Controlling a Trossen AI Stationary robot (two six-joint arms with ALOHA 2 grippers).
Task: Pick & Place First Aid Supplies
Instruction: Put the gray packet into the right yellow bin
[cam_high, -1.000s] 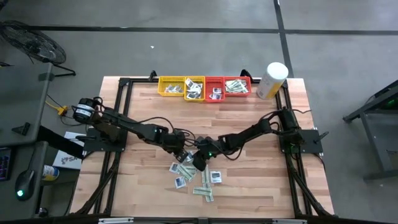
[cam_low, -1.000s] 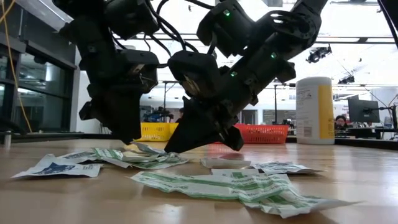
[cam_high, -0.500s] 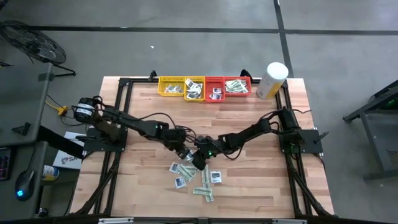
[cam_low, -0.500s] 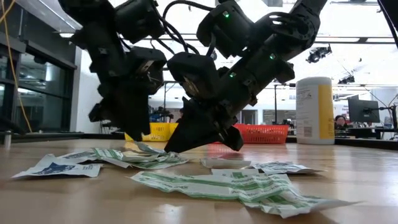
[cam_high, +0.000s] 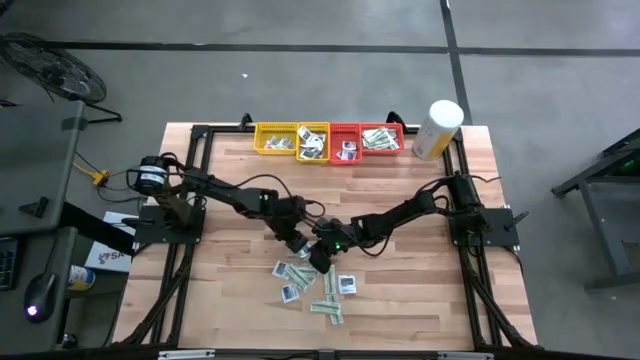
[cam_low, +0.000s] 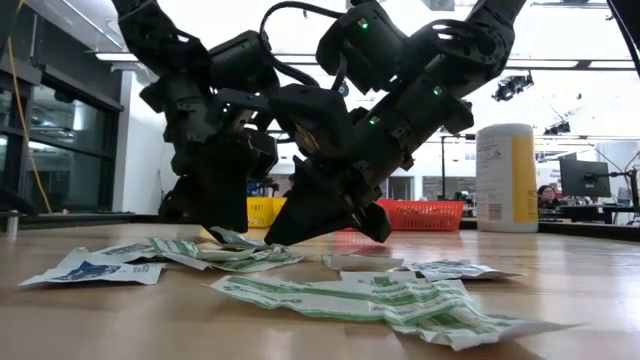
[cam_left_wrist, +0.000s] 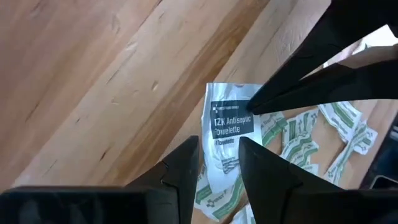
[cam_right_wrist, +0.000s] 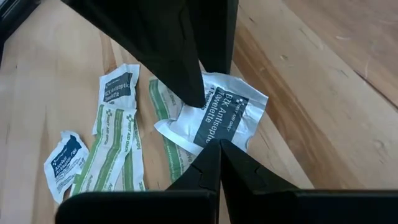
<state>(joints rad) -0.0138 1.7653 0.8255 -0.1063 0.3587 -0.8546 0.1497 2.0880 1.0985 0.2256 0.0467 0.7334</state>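
Both grippers crowd one towelette (cam_left_wrist: 231, 127). Right gripper (cam_right_wrist: 219, 149) pressed together on its edge; left gripper (cam_left_wrist: 217, 162) spread over it. Risk — colliding fingers, or the packet sliding away unpinched.

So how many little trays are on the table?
4, in one row at the back: two yellow trays on the left, two red trays right beside them.

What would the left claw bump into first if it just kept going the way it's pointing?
Most likely the antiseptic towelette packet, which lies right ahead of the left claw. The right claw's tip looks close beside it, though depth is unclear.
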